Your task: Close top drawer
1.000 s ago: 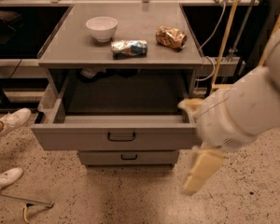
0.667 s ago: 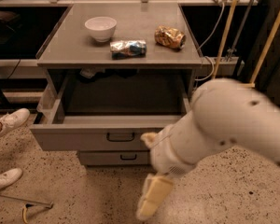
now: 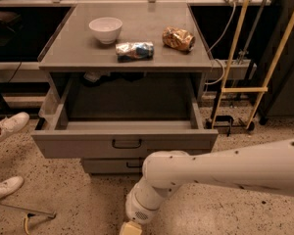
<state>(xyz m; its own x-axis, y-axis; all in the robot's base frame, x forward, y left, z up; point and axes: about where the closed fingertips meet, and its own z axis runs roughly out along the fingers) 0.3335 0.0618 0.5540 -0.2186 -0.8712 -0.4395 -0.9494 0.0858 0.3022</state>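
Top drawer (image 3: 78,145): standing open, its wide front lying above and beyond the pincer (image 3: 130,227), which is hanging at the bottom edge, state not discernible.

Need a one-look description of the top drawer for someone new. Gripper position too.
Find the grey cabinet carrying a white bowl. The top drawer sits right under its top, with a small black centre handle. Unlike the shut drawer beneath, it is pulled wide open; the gripper hangs low in front, at the picture's bottom edge.
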